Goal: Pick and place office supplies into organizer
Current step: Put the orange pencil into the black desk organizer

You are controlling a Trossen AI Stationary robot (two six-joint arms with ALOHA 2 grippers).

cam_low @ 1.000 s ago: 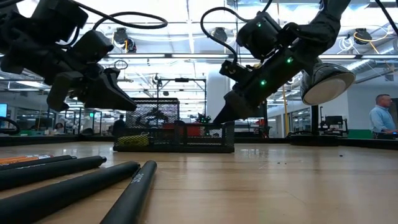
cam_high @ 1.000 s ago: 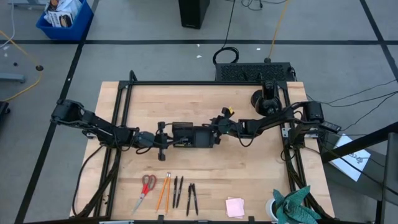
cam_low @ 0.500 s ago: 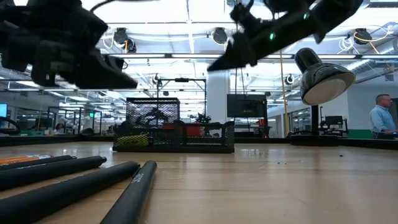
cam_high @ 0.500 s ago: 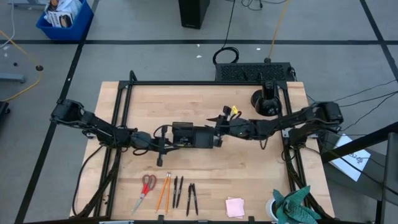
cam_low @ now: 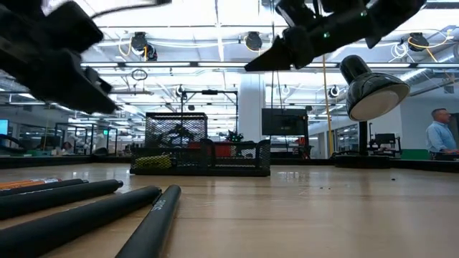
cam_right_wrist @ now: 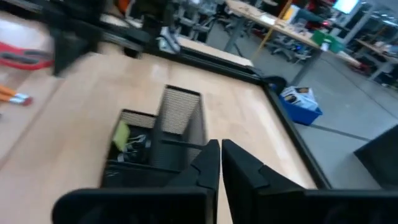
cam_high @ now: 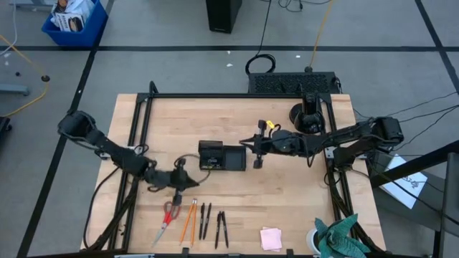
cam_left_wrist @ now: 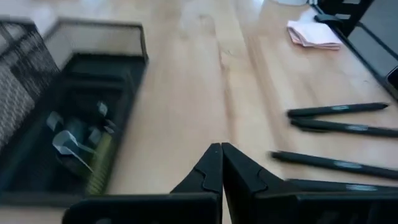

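A wooden table [cam_high: 287, 193] is seen from above, with two dark robot arms reaching in from either side. The black mesh organizer [cam_high: 221, 156] sits near the middle. The right gripper [cam_high: 246, 140] hovers just beside the organizer's right end, its fingers clenched on nothing. The left gripper [cam_high: 194, 185] hangs between the organizer and the supplies at the near edge, just above the scissors [cam_high: 168, 217], also pinched closed and empty. Pencils [cam_high: 189, 221], four pens [cam_high: 213, 222] and a pink pad [cam_high: 271, 238] lie in a row beside the scissors.

The wrist views show inside the organizer: binder clips [cam_left_wrist: 68, 140] and a yellow-green piece [cam_right_wrist: 120, 134]. The low view shows a person [cam_low: 439, 140] far behind. No writing is readable.
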